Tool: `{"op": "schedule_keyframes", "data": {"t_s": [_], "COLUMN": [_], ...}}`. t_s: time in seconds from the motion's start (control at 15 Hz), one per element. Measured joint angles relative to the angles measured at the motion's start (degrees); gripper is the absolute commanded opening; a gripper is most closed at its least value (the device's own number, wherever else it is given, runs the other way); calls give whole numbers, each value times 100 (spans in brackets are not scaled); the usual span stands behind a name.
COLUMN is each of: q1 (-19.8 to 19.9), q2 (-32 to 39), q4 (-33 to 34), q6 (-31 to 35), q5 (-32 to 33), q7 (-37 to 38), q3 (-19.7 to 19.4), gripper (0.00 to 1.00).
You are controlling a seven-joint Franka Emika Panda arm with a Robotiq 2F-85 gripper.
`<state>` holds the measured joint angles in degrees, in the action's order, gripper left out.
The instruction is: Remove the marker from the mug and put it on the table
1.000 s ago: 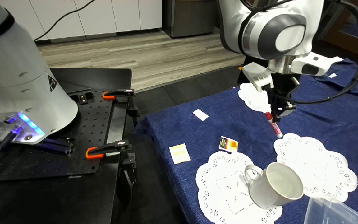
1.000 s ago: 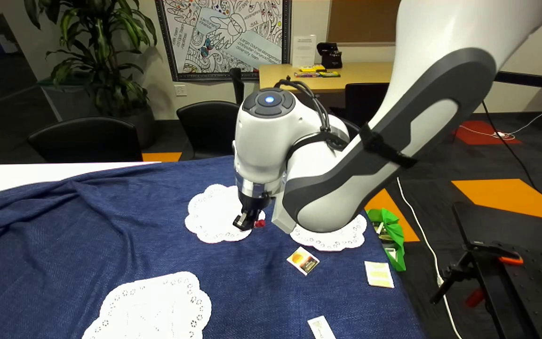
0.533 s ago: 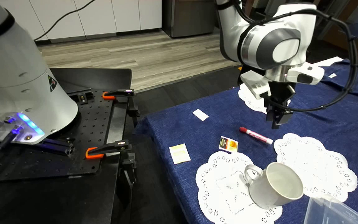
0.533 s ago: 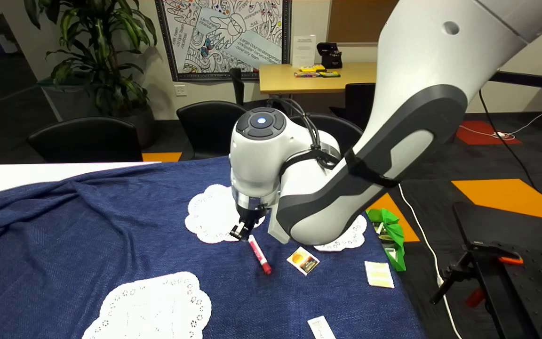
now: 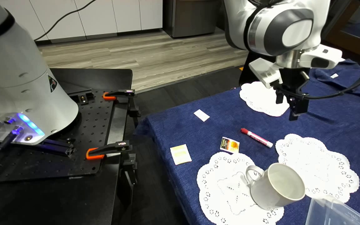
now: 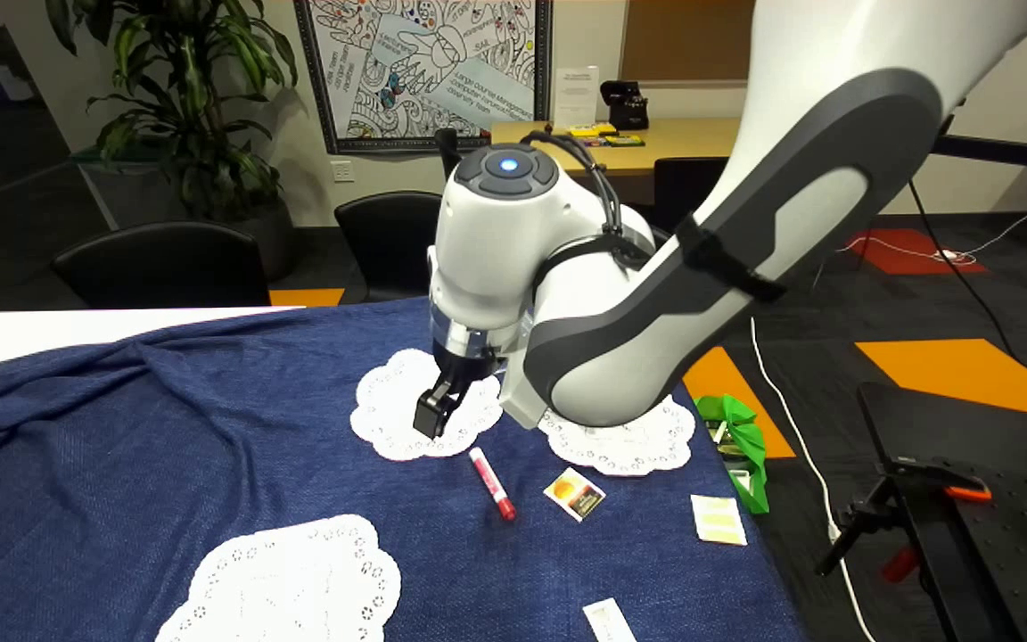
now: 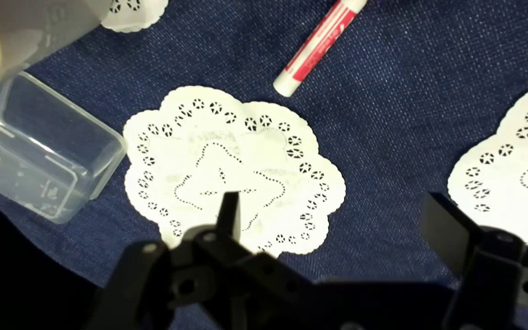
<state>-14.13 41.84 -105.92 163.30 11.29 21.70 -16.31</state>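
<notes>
Because the task wants it out of the mug (image 5: 267,190), the marker (image 5: 257,137) lies flat on the table (image 5: 209,132) near the mug, not touching, presumably its intended spot; the gripper (image 7: 332,213) hangs empty, apart from the mug, its jaws spread wide, likely so as to leave the marker free.

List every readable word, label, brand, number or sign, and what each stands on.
"Course Management": on the framed poster.
"Diversity Team": same poster; its remaining words are too blurred to quote.
Too small or blurred: the label on the marker; any print on the orange-pictured packet, pale yellow packet, small white packet, standing sheet and clear container; the sticker on the robot base; labels on the clamps.
</notes>
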Motion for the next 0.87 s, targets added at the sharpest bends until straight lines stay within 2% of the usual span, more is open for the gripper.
{"op": "schedule_keyframes", "data": {"t_s": [0.53,0.87], "q1": [3,1], "q2": [-1868,-2660], "q4": [-1495,-2171], "q6": [417,542], "q5": [27,71], "q7": [-1,0], "q3": [-24,-50], "gripper": [100,100]}}
